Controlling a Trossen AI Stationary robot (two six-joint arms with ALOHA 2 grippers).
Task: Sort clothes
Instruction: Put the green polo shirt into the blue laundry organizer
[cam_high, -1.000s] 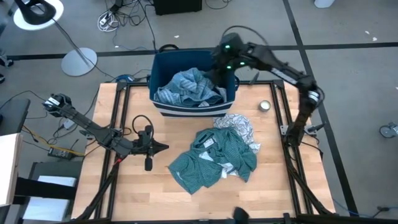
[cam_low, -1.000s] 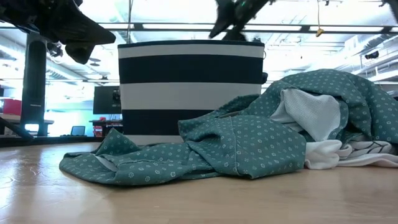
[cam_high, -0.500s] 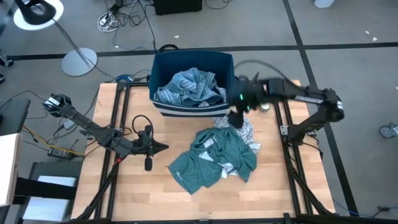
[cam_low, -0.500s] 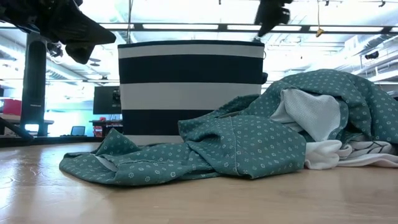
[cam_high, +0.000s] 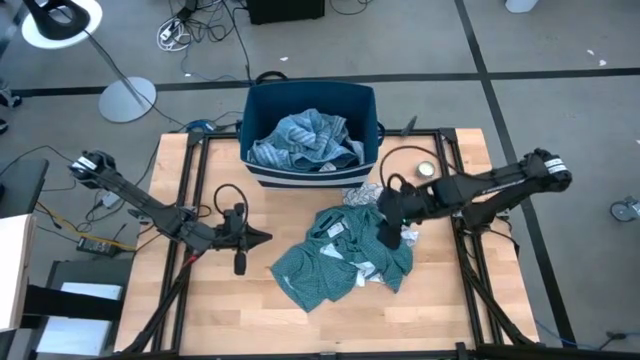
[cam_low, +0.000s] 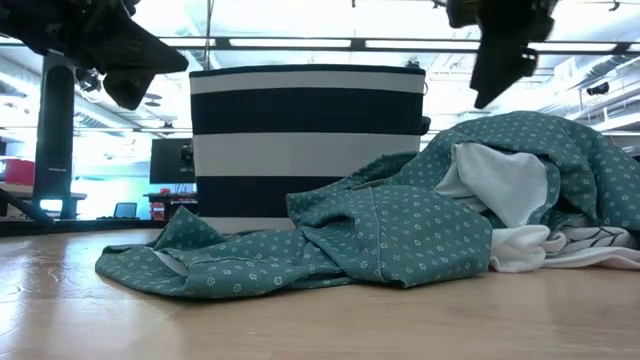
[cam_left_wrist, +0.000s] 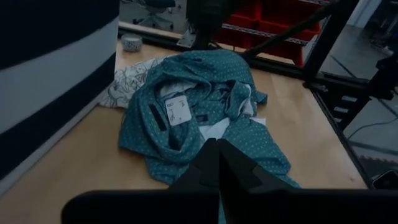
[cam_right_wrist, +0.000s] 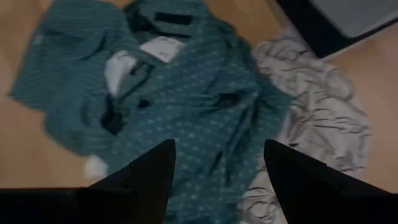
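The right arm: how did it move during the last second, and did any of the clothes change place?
The right gripper swung away from above the bin and came down over the teal patterned shirt on the table, fingers open, holding nothing. The left gripper, the shirt, the white patterned cloth and the light blue garment in the bin stayed as they were.

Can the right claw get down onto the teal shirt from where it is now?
Probably yes. The right claw hangs open directly above the teal shirt, which lies on top of the pile with nothing over it; the left claw waits off to the side.
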